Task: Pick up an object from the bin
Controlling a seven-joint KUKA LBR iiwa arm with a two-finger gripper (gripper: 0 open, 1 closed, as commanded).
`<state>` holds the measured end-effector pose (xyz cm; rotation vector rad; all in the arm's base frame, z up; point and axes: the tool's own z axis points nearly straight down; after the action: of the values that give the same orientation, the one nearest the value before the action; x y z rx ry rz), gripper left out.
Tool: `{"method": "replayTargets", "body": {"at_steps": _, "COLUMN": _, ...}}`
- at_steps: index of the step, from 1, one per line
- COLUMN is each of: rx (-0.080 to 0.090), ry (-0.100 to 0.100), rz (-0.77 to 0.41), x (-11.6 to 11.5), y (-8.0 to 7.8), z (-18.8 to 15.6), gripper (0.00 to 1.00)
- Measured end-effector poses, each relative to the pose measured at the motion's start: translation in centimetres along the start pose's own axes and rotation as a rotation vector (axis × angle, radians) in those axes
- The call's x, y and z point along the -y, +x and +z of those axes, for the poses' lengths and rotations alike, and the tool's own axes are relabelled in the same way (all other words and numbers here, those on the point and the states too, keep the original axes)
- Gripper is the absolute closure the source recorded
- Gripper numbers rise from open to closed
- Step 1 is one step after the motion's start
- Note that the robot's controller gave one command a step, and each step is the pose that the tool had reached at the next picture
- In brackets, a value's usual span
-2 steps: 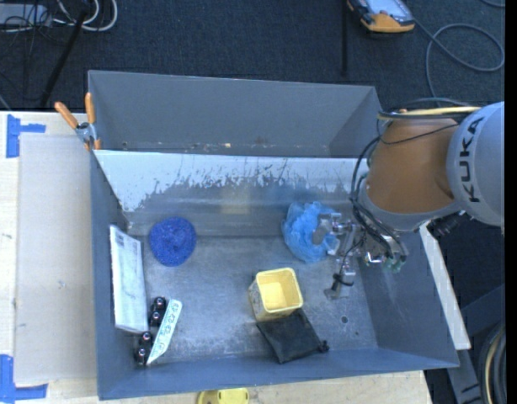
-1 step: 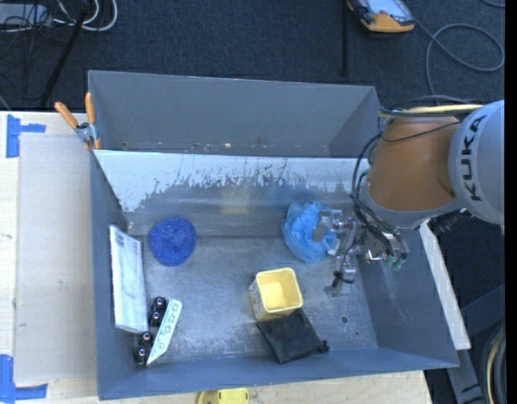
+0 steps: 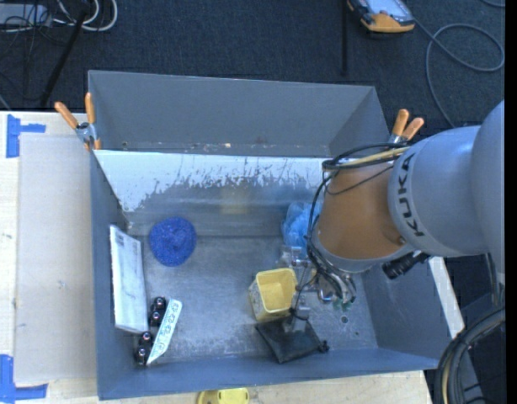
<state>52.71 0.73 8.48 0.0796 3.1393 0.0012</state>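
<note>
**A:** Where is the pincer (image 3: pixel 302 303) just now?

**B:** Low in the right part of the bin (image 3: pixel 225 133), under the arm (image 3: pixel 444 192), which leans in over the right wall. The wrist hides much of it, so I cannot tell whether it is open or closed, and I see nothing held in it.

**A:** What lies closest?

**B:** A yellow tub (image 3: pixel 274 293) just to its left, seemingly tipped on its side with the mouth showing. A black flat piece (image 3: pixel 290 341) lies just below it, near the front wall. The pincer sits between the two, touching or nearly touching the tub's right edge.

**A:** So which one is to be picked?

**B:** I judge it is one of those two, more likely the tub, but the view does not settle it. The low position suggests a grasp is close.

**A:** And further out?

**B:** A blue crumpled bag (image 3: pixel 296 221) lies behind the wrist by the back slope. Well apart on the left are a blue round puff (image 3: pixel 173 241), a white packet (image 3: pixel 126 278) along the left wall and a strip of black beads (image 3: pixel 157 326). They are spread loosely, so nothing crowds the reach.
</note>
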Motion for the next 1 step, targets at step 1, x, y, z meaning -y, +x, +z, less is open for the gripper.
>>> {"method": "replayTargets", "body": {"at_steps": 1, "rx": -0.006, "ry": 0.001, "rz": -0.025, "x": -1.50, "y": 0.66, "z": -0.22, "gripper": 0.00}}
